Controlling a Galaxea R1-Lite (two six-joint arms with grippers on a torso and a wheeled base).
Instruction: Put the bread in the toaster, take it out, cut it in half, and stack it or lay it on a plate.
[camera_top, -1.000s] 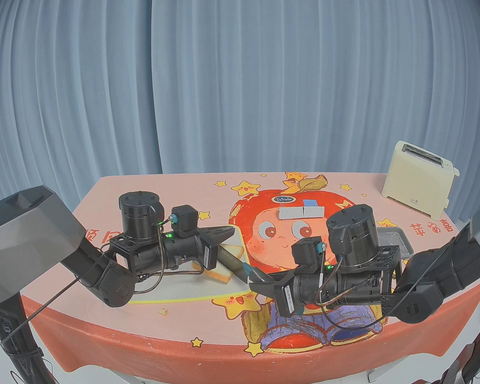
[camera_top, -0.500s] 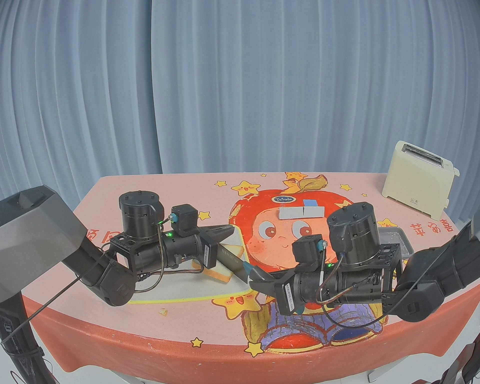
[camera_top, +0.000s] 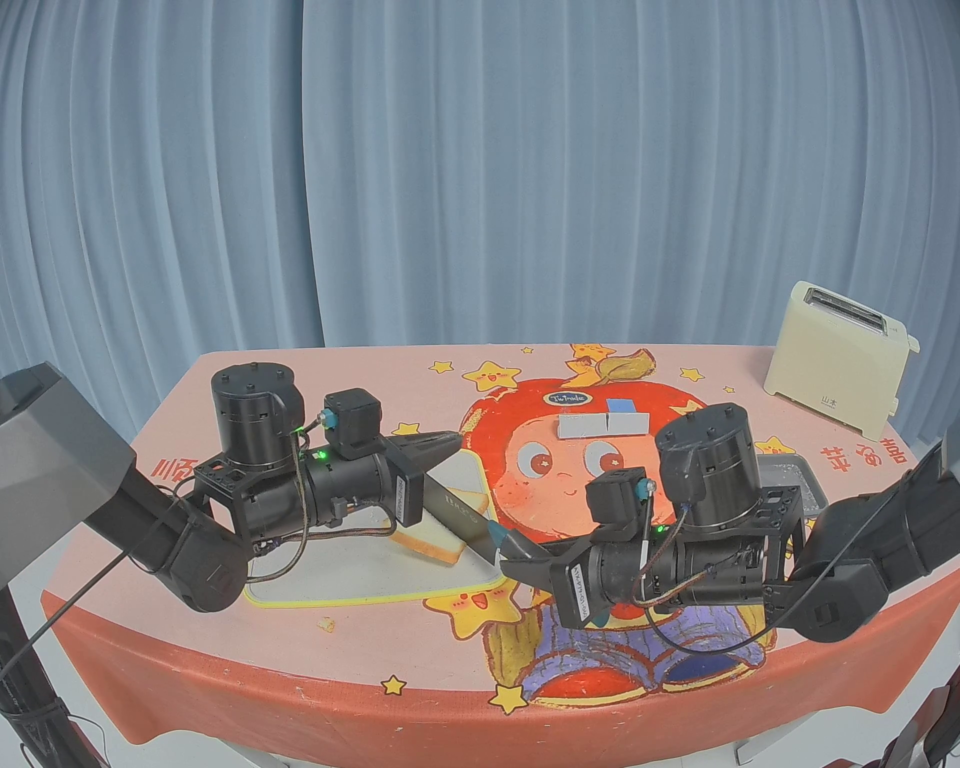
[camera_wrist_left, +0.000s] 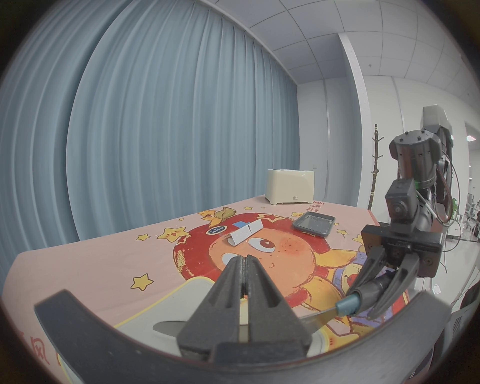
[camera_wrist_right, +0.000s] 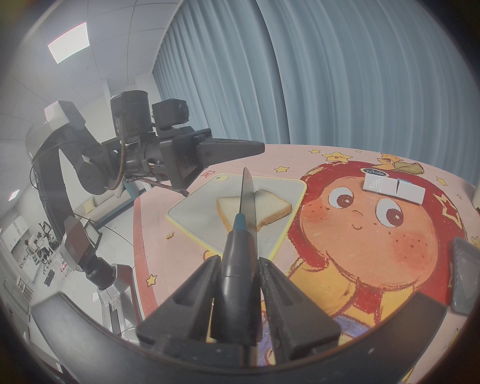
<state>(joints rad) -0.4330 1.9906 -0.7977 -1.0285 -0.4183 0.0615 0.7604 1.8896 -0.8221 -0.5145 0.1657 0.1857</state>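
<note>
bread (camera_wrist_right: 274, 204): two pale pieces lying flat on the cutting board (camera_wrist_right: 197, 216), near the board's right edge; they sit at an angle, with a notch between them under the blade.
knife (camera_wrist_right: 246, 200): the blade points out over the notch between the pieces; whether the edge touches the crumb cannot be told.
right gripper (camera_wrist_right: 239, 270): fingers clamped on the knife's dark handle, low over the counter (camera_top: 330, 372) just beside the board.
left gripper (camera_wrist_left: 245, 265): fingers pressed together with nothing between them, hanging above the board on the bread's far side, apart from the pieces.
how the bread handles: probably light, soft and springy, with a firmer crust. It would likely squash or slide under a straight push, so a sawing stroke with little downward force suits it better.
where to hold: steady it on the crust or a corner away from the blade's line, pressing only lightly. To lift a half, pinch across the thin faces near the crust, since the middle may tear or fold.
risk: with nothing pinning them, the pieces may skate across the smooth board.
tray (camera_top: 797, 472): grey and shallow, beside the right arm; probably the plate for the halves.
toaster (camera_top: 838, 358): cream, at the counter's far right corner, well apart from the board.
</note>
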